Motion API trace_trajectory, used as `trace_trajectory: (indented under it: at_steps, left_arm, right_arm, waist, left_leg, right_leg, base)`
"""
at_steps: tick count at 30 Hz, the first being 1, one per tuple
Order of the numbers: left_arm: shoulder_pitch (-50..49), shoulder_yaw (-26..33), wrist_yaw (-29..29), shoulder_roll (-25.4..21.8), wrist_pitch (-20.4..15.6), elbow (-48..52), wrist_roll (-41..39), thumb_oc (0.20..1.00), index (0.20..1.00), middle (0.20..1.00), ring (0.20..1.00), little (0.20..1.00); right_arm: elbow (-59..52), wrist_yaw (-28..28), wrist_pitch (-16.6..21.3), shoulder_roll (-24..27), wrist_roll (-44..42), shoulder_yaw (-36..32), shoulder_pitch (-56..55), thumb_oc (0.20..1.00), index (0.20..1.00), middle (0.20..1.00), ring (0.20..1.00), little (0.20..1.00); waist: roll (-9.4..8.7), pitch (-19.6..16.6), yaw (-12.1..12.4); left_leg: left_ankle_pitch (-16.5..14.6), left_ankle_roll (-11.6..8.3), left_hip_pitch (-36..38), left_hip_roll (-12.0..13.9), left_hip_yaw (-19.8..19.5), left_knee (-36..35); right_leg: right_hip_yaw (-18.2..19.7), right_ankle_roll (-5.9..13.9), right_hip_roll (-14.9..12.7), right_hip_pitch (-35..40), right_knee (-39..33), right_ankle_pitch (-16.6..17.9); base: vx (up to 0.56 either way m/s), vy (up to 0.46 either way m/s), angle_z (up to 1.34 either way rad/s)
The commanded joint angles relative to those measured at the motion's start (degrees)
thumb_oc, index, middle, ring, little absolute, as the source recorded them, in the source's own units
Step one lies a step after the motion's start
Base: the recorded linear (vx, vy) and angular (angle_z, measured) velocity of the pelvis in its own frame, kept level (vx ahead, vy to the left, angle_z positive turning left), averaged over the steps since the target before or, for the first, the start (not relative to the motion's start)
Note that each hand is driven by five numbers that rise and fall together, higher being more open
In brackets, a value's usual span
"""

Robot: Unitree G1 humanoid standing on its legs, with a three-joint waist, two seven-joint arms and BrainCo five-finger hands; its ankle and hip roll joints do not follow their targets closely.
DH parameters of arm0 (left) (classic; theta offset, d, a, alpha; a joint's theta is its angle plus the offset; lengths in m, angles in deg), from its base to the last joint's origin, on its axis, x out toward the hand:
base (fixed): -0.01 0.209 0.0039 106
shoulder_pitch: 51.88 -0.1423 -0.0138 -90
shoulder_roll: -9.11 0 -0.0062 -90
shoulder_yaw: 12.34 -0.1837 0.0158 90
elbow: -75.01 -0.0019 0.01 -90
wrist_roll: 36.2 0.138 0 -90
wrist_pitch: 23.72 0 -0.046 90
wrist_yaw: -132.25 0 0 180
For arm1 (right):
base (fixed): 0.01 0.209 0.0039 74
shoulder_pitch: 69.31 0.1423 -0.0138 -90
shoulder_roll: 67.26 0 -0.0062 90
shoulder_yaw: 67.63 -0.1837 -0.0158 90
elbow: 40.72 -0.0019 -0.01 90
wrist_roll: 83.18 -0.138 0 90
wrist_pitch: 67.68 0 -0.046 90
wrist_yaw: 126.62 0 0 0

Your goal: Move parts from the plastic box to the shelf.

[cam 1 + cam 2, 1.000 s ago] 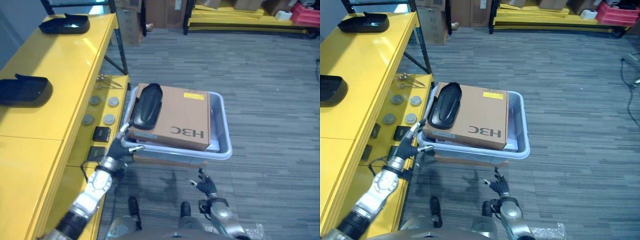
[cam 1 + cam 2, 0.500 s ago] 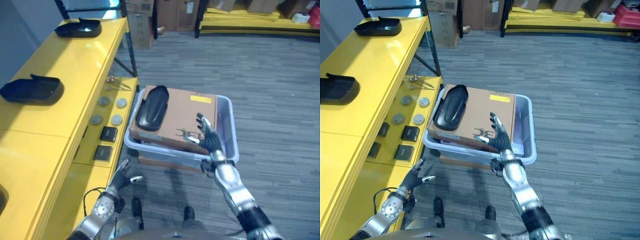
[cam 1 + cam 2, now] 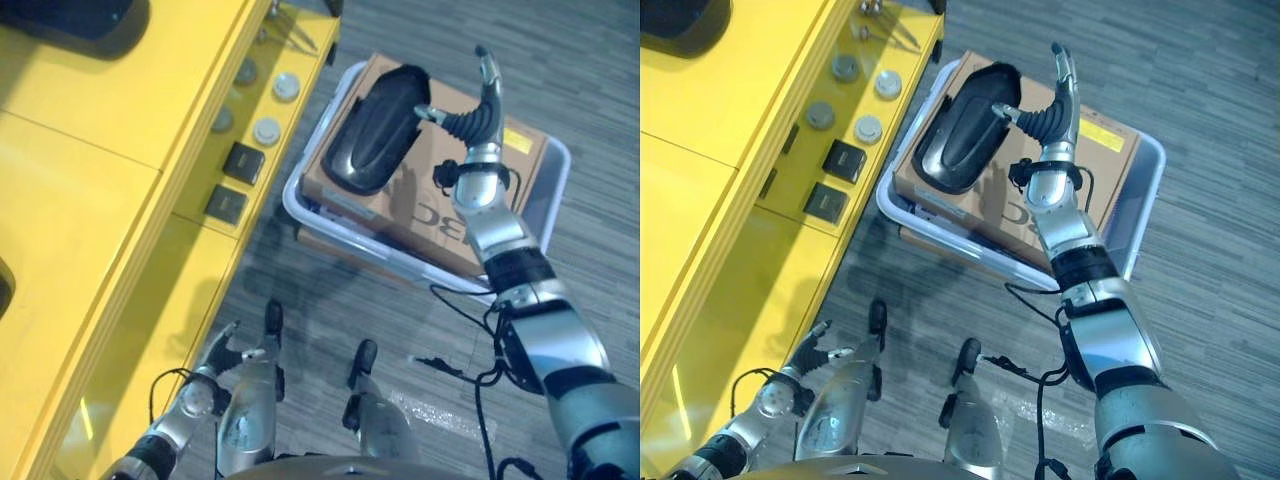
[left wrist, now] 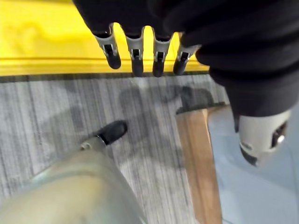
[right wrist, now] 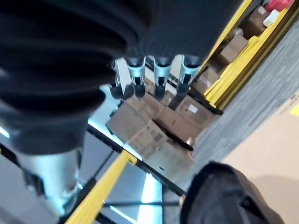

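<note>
The black part [image 3: 375, 143] lies on a brown cardboard box [image 3: 440, 185] that sits in the grey plastic box [image 3: 548, 205] on the floor, just beside the yellow shelf [image 3: 90, 190]. The right robot hand [image 3: 478, 112] is raised above the cardboard box near the part's end, fingers straight and spread, holding nothing. The left robot hand [image 3: 222, 348] hangs low beside the shelf's front edge, fingers relaxed and empty. The step appears to be the reach for the part, which has not been grasped. The next move likely calls for lowering the right robot hand onto the part and closing round its rim before lifting it toward the shelf.
</note>
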Motion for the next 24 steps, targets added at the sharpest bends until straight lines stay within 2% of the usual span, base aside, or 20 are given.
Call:
trace_trajectory:
  at_steps: [1, 6, 10, 12, 15, 16, 17, 18, 24]
  left_arm:
    - [1.55, 0.12, -4.51, -1.06, -1.25, 0.60, -0.61, 1.000, 1.000, 1.000, 1.000, 1.000]
    - [2.15, 1.93, -6.14, 0.65, -1.41, -2.06, -4.53, 1.000, 1.000, 1.000, 1.000, 1.000]
    - [2.58, 1.33, -6.02, 1.44, -1.34, -2.72, -5.63, 1.000, 1.000, 1.000, 1.000, 1.000]
    - [4.27, 0.57, -6.25, 1.86, -1.69, -1.55, -7.78, 1.000, 1.000, 1.000, 1.000, 1.000]
    - [4.89, -0.15, -6.06, 1.98, -1.53, -0.67, -8.16, 1.000, 1.000, 1.000, 1.000, 1.000]
    - [5.34, -0.18, -6.12, 2.01, -1.29, -0.60, -8.02, 1.000, 1.000, 1.000, 1.000, 1.000]
    - [6.45, -0.36, -5.39, 2.14, -0.42, -1.57, -7.55, 1.000, 1.000, 1.000, 1.000, 1.000]
    - [6.25, -0.03, -4.57, 2.09, 0.01, -1.64, -7.70, 1.000, 1.000, 1.000, 1.000, 1.000]
    - [3.90, 1.72, -2.54, 2.01, 1.14, -2.14, -8.20, 1.000, 1.000, 1.000, 1.000, 1.000]
  right_arm:
    - [1.29, -4.78, 0.92, 3.91, 0.46, 1.69, 2.49, 1.000, 1.000, 1.000, 1.000, 1.000]
    - [7.75, -4.81, 0.90, 3.97, -3.49, 1.43, 4.46, 1.000, 1.000, 1.000, 1.000, 1.000]
    - [14.80, -2.58, 0.29, 2.85, -5.58, 3.45, 5.89, 1.000, 1.000, 1.000, 1.000, 1.000]
    - [24.68, -0.39, -1.07, 1.85, -8.41, 3.87, 7.42, 1.000, 1.000, 1.000, 1.000, 1.000]
    - [28.82, 0.27, -1.80, 1.58, -9.07, 4.11, 8.45, 1.000, 1.000, 1.000, 1.000, 1.000]
    - [31.11, 2.23, -2.83, 0.93, -9.75, 4.06, 8.07, 0.573, 0.573, 0.573, 0.573, 0.573]
    - [33.66, 6.72, -3.56, 0.67, -13.17, 3.70, 7.71, 0.200, 0.200, 0.200, 0.200, 0.200]
    - [35.45, 9.04, -4.05, 0.45, -17.68, 2.16, 7.42, 0.200, 0.200, 0.200, 0.200, 0.200]
    - [37.83, 10.77, -4.55, 0.20, -21.13, -1.03, 3.54, 0.200, 0.200, 0.200, 0.200, 0.200]
  waist:
    - [-0.49, -1.11, 1.25]
    - [0.04, 0.25, 1.94]
    - [-0.56, 1.41, 2.68]
    - [-0.34, 2.51, 3.92]
    - [0.16, 2.88, 4.51]
    - [0.28, 3.06, 4.76]
    - [0.54, 3.22, 5.19]
    - [0.77, 3.21, 5.52]
    - [1.03, 1.81, 6.52]
  left_leg:
    - [-5.84, -2.11, 3.24, 0.65, -3.77, -0.47]
    - [-5.04, -2.35, 1.44, 0.41, -4.97, -0.47]
    - [-4.42, -2.53, -0.44, 0.72, -5.93, -0.47]
    - [-3.58, -2.90, -2.58, 0.52, -7.36, -0.47]
    - [-3.25, -2.99, -3.34, 0.36, -8.20, -0.47]
    - [-3.18, -3.03, -3.54, 0.25, -8.53, -0.47]
    - [-2.97, -3.12, -3.84, 0.09, -9.29, -0.47]
    - [-3.29, -3.14, -3.49, 0.09, -9.53, -0.47]
    - [-3.41, -3.00, -3.03, -0.38, -10.30, -0.47]
  right_leg:
    - [3.32, 1.66, -0.94, -3.83, -0.24, 4.19]
    - [2.36, 1.63, -1.09, -4.70, -0.24, 4.30]
    - [2.08, 1.84, -0.86, -6.14, -0.24, 4.75]
    - [1.06, 1.90, -0.93, -7.29, -0.24, 5.06]
    - [0.28, 1.95, -1.02, -7.40, -0.24, 4.93]
    - [0.00, 1.97, -1.08, -7.42, -0.24, 4.90]
    - [-0.75, 1.99, -1.19, -7.17, -0.24, 4.62]
    - [-1.02, 1.99, -1.18, -6.77, -0.24, 4.27]
    - [-1.85, 1.97, -1.58, -5.60, -0.24, 3.59]
  base:
    - [-0.02, 0.022, 0.14]
    - [-0.03, 0.013, 0.08]
    - [-0.03, -0.016, 0.14]
    - [-0.03, -0.048, 0.08]
    - [-0.01, -0.029, 0.20]
    - [0.01, -0.018, 0.27]
    - [0.03, -0.035, 0.24]
    - [0.02, -0.033, 0.19]
    - [0.03, -0.006, 0.06]
